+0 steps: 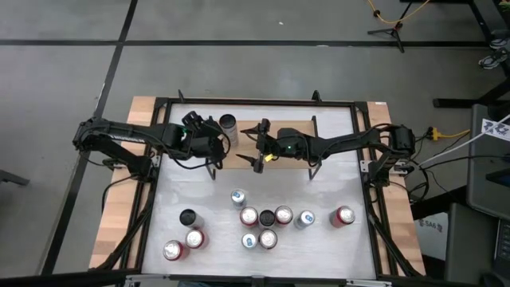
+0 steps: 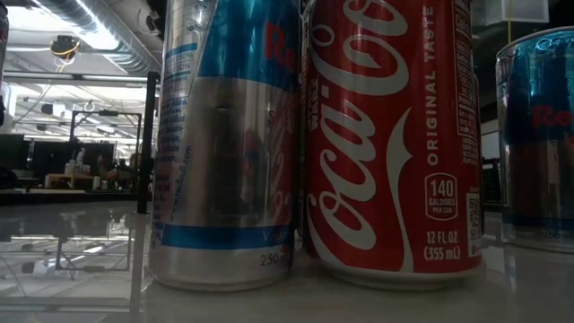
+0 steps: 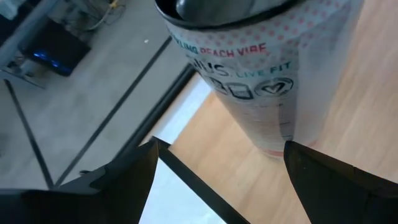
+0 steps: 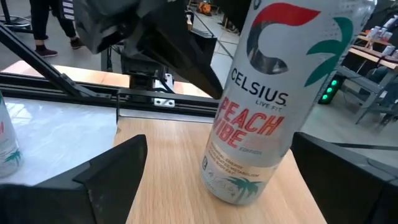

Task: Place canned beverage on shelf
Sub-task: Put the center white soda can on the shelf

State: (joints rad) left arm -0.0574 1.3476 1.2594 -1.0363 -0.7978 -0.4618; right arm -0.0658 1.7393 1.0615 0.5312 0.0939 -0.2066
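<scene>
Celsius can (image 4: 261,106) stands upright on the shelf (image 1: 296,127), at its left end. Left end effector (image 1: 217,137) open, fingers just beside the can, gripping nothing. Right end effector (image 1: 259,146) open over the shelf, empty, facing the can.

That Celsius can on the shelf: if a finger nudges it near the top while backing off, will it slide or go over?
The Celsius can is tall and slim on a narrow base, so a high nudge would probably tip it rather than slide it. Its round, glossy wall would likely roll once down. It stands near the end of the shelf, so it could fall off the plank.
</scene>
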